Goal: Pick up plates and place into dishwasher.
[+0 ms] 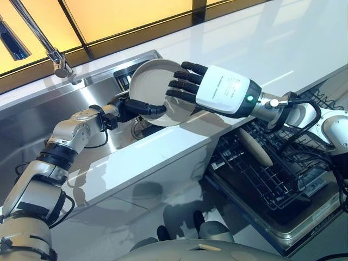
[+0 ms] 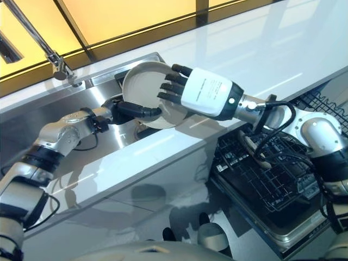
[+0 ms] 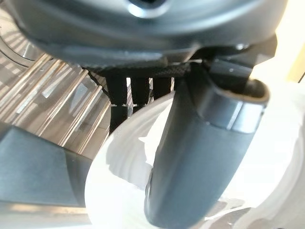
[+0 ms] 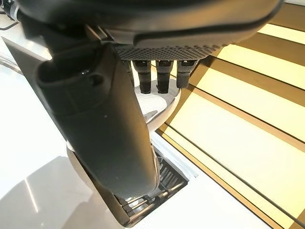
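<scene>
While my left hand [image 1: 136,106] pinches the lower rim of the pale plate [image 1: 152,87], thumb across its face, my right hand [image 1: 217,89] reaches over the plate's face with open fingers. The plate stands tilted above the sink [image 1: 32,130] at the table's [image 1: 163,147] inner edge; the dishwasher rack [image 1: 261,179] sits open below the table's front.

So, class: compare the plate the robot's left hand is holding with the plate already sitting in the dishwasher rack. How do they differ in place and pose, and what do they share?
The held plate is lifted above the sink; the racked plate sits low in the dishwasher rack. The held plate shows its round face, gripped by the left hand; the racked plate stands on edge, untouched. Both look pale and plain.
</scene>
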Available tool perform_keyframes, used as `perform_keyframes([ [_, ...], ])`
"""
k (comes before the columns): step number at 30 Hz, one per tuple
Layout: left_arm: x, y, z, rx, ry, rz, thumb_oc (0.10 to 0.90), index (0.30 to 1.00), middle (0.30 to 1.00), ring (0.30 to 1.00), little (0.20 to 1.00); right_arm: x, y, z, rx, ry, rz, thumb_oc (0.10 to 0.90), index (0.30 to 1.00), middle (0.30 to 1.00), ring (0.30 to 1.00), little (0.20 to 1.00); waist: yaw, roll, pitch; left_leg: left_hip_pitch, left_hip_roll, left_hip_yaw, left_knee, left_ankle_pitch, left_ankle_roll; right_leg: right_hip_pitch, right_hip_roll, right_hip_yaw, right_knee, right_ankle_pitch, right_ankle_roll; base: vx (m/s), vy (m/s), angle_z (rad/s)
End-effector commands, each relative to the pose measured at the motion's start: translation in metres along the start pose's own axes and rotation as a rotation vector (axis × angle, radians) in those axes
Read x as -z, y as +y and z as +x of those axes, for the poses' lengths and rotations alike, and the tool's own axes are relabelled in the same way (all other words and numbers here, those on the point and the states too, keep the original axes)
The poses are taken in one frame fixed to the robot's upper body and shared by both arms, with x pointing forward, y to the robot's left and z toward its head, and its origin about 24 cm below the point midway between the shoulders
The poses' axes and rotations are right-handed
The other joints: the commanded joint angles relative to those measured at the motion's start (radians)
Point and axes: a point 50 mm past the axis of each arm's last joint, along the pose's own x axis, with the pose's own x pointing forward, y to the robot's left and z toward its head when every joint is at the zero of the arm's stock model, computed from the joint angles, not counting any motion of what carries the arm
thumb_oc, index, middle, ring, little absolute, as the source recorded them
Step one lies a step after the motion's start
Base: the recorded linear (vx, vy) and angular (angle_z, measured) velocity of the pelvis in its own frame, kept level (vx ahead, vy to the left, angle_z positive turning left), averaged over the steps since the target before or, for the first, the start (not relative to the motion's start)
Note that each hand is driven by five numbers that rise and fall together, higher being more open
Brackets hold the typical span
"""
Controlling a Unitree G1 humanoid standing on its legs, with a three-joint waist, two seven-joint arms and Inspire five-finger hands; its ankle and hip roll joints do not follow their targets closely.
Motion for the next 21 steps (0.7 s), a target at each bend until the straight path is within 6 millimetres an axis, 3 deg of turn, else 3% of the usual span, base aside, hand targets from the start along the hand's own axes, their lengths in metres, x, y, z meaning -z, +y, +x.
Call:
perform_keyframes([
  [1, -0.106, -0.076, 0.002, 0.335, -0.469, 0.176, 0.1, 0.3, 0.3, 0.3, 0.2, -0.004, -0.02, 0.022, 0.156, -0.05, 0.048, 0.8, 0.9, 0.9, 0.9, 0.9, 0.02, 0.004, -0.139, -0.008, -0.017, -0.028, 0.015, -0.077, -0.006, -0.026, 0.011, -0.009, 0.033, -0.055, 0.111, 0.0, 0.0, 0.0],
  [7, -0.118, -0.072, -0.004, 0.308, -0.504, 0.212, 0.1, 0.3, 0.3, 0.3, 0.2, -0.003, -0.031, 0.023, 0.181, -0.051, 0.026, 0.8, 0.9, 0.9, 0.9, 0.9, 0.024, 0.006, -0.138, -0.009, -0.018, -0.027, 0.017, -0.077, -0.006, -0.028, 0.011, -0.012, 0.037, -0.055, 0.111, 0.0, 0.0, 0.0],
  [14, -0.117, -0.079, -0.002, 0.321, -0.503, 0.213, 0.1, 0.3, 0.3, 0.3, 0.2, -0.01, -0.043, 0.028, 0.236, -0.11, -0.048, 0.8, 0.9, 0.9, 0.9, 0.9, 0.024, 0.005, -0.138, -0.008, -0.02, -0.029, 0.018, -0.083, -0.003, -0.028, 0.014, -0.009, 0.038, -0.059, 0.11, 0.0, 0.0, 0.0],
  [15, -0.116, -0.08, -0.001, 0.324, -0.5, 0.21, 0.1, 0.3, 0.3, 0.3, 0.2, -0.011, -0.045, 0.029, 0.24, -0.126, -0.067, 0.759, 0.865, 0.865, 0.865, 0.859, 0.024, 0.004, -0.139, -0.008, -0.019, -0.028, 0.018, -0.083, -0.003, -0.028, 0.015, -0.009, 0.039, -0.06, 0.11, 0.0, 0.0, 0.0],
  [16, -0.115, -0.081, 0.0, 0.329, -0.498, 0.206, 0.1, 0.3, 0.3, 0.3, 0.2, -0.013, -0.046, 0.029, 0.238, -0.143, -0.081, 0.388, 0.547, 0.547, 0.547, 0.488, 0.023, 0.004, -0.14, -0.007, -0.019, -0.028, 0.019, -0.083, -0.003, -0.027, 0.015, -0.009, 0.039, -0.06, 0.11, 0.0, 0.0, 0.0],
  [17, -0.115, -0.082, 0.0, 0.331, -0.497, 0.204, 0.1, 0.3, 0.3, 0.3, 0.2, -0.014, -0.047, 0.029, 0.238, -0.148, -0.085, 0.284, 0.458, 0.458, 0.458, 0.384, 0.023, 0.004, -0.14, -0.007, -0.019, -0.027, 0.019, -0.083, -0.003, -0.027, 0.015, -0.009, 0.039, -0.06, 0.11, 0.0, 0.0, 0.0],
  [18, -0.115, -0.085, 0.001, 0.342, -0.495, 0.193, 0.1, 0.3, 0.3, 0.3, 0.2, -0.016, -0.05, 0.031, 0.228, -0.172, -0.095, 0.1, 0.3, 0.3, 0.3, 0.2, 0.023, 0.002, -0.142, -0.006, -0.019, -0.026, 0.018, -0.082, -0.004, -0.026, 0.015, -0.009, 0.037, -0.06, 0.11, 0.0, 0.0, 0.0],
  [21, -0.115, -0.089, 0.001, 0.364, -0.496, 0.172, 0.1, 0.3, 0.3, 0.3, 0.2, -0.017, -0.052, 0.033, 0.198, -0.188, -0.095, 0.1, 0.3, 0.3, 0.3, 0.2, 0.024, 0.0, -0.145, -0.005, -0.017, -0.023, 0.017, -0.081, -0.005, -0.024, 0.015, -0.009, 0.035, -0.059, 0.111, 0.0, -0.004, -0.01],
])
